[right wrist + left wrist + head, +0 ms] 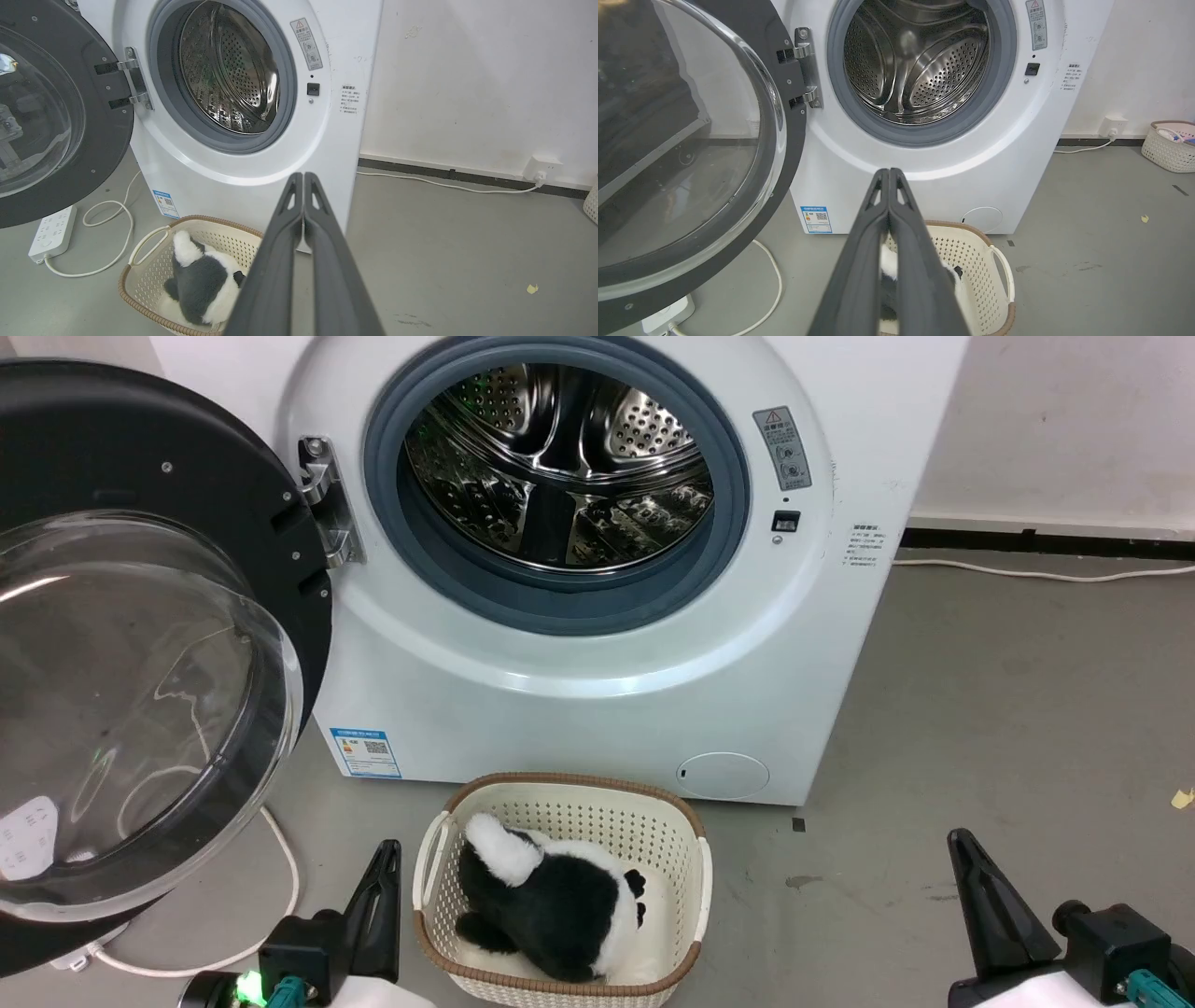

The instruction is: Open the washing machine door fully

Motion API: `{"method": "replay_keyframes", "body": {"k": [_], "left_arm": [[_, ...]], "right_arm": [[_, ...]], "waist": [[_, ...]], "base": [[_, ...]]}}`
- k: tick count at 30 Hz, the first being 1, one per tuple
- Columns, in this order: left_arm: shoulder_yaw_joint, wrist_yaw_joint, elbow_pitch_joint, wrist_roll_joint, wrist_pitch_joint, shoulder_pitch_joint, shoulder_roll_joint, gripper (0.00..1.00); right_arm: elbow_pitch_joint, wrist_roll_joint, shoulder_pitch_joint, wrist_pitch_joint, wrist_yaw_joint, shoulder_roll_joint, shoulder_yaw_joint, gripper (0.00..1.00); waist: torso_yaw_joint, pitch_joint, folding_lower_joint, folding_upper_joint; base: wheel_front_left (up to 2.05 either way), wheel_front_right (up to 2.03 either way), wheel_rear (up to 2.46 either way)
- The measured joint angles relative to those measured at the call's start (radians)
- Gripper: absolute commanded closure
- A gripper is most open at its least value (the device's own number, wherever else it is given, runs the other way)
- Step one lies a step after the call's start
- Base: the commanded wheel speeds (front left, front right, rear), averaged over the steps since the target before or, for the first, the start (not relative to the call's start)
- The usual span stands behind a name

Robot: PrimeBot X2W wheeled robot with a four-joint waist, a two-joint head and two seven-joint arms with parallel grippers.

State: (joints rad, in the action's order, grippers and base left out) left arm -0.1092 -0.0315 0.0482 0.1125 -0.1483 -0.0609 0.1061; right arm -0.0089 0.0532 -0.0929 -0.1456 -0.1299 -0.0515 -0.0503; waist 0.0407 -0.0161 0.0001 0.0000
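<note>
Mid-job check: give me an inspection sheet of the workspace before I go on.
Surface: grey floor, stained, with a yellow scrap on it.
Job's things: door stands wide open on the left, on its hinge; drum exposed, nothing seen inside.
Clutter: basket before the machine, holding a black-and-white plush.
Hands: left hand shut, empty; right hand shut, empty; both apart from the door.
Cables: white cord looping below the door to a power strip; wall cord running to a socket.
Surroundings: white wall; second basket beside it.

Bright, even indoor light; sharp focus; glare on steel drum (560, 467).
</note>
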Motion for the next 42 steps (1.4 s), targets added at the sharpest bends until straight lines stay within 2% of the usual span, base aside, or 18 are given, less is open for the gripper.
{"method": "replay_keyframes", "body": {"k": [42], "left_arm": [[0.064, 0.017, -0.027, -0.066, 0.091, 0.025, -0.031, 1.0]], "right_arm": [[0.003, -0.03, 0.044, 0.09, 0.0, 0.0, 0.03, 1.0]], "waist": [[-0.025, 0.01, -0.0002, 0.0]], "base": [[0.0, 0.0, 0.0]]}}
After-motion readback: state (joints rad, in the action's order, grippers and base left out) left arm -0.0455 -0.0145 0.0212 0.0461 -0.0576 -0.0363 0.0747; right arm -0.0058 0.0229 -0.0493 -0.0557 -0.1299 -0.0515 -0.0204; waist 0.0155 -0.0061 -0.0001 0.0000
